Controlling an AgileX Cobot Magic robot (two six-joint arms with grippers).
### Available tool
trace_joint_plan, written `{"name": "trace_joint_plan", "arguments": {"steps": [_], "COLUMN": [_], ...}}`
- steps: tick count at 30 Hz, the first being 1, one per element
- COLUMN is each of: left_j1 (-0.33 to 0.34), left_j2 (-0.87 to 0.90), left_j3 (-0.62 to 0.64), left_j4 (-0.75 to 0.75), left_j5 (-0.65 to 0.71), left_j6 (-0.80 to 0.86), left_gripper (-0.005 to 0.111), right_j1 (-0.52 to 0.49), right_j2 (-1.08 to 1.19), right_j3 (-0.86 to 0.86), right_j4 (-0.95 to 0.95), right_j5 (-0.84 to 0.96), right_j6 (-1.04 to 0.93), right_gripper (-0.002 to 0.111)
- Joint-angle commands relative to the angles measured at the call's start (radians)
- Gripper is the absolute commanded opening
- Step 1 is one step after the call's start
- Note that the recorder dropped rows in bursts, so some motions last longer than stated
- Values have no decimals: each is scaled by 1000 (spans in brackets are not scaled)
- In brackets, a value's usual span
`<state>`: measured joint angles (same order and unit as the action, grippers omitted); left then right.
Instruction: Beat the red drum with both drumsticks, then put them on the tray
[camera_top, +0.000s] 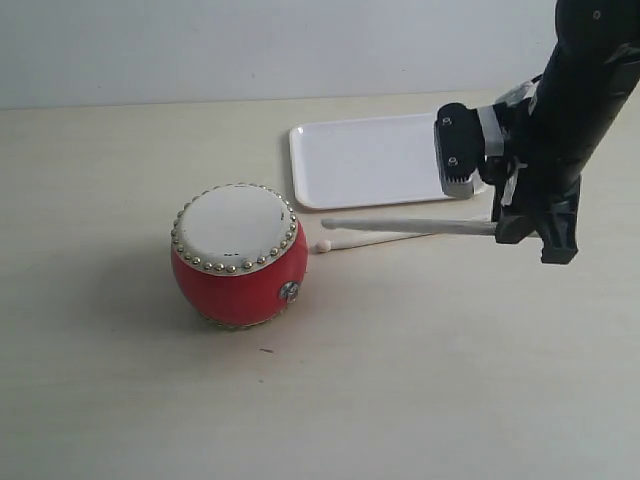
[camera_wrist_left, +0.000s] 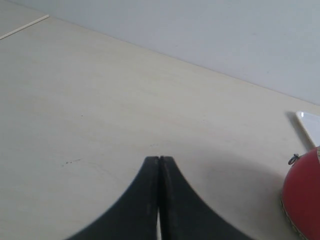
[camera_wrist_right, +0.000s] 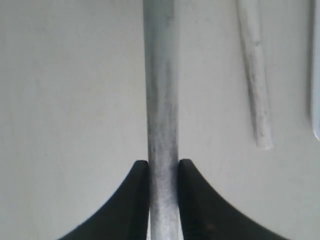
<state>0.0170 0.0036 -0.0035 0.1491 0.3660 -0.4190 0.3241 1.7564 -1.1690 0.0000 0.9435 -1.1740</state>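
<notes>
Gripping a drumstick (camera_top: 410, 226), the right hand (camera_top: 508, 232) hangs near the tray (camera_top: 365, 160).

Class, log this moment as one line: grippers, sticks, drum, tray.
right gripper: shut on drumstick | left gripper: shut, empty | second drumstick: on table beside tray | drum: upright

Drum (camera_top: 235, 290): glossy red body, cream-white skin (camera_top: 236, 222), ring of brass-gold studs (camera_top: 222, 267) at the rim, small silver fitting (camera_top: 289, 291) on the side. Tray (camera_top: 360, 160): plain white, no pattern. Held drumstick (camera_wrist_right: 162, 100): pale whitewashed wood, grey streaks and smudges. Lying drumstick (camera_wrist_right: 255, 75): same pale white, dark specks. Tabletop (camera_top: 400, 380): pale beige, faint wood grain. Wall (camera_top: 250, 45): flat grey-white. Right end effector (camera_wrist_right: 163, 167) and left end effector (camera_wrist_left: 159, 161): matte black. Right arm (camera_top: 590, 80): black, white band near the wrist.
</notes>
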Motion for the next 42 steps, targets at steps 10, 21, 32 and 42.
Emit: {"name": "trace_joint_plan", "arguments": {"steps": [10,21,32,42], "left_j1": [1,1,1,1], "left_j2": [-4,-4,-4,84], "left_j3": [4,4,4,-104], "left_j4": [21,32,30,435], "left_j5": [-11,-194,-678,-654], "left_j6": [-4,-1,-187,-271], "left_gripper": [0,0,0,0], "right_j1": [2,2,2,2], "right_j2": [-126,-138,-138,-138], "right_j3": [-5,-5,-5,-5], "right_j4": [129,448,521,826], "right_j5": [161,181,163,149], "right_j6": [515,504,490,293], "right_gripper": [0,0,0,0]}}
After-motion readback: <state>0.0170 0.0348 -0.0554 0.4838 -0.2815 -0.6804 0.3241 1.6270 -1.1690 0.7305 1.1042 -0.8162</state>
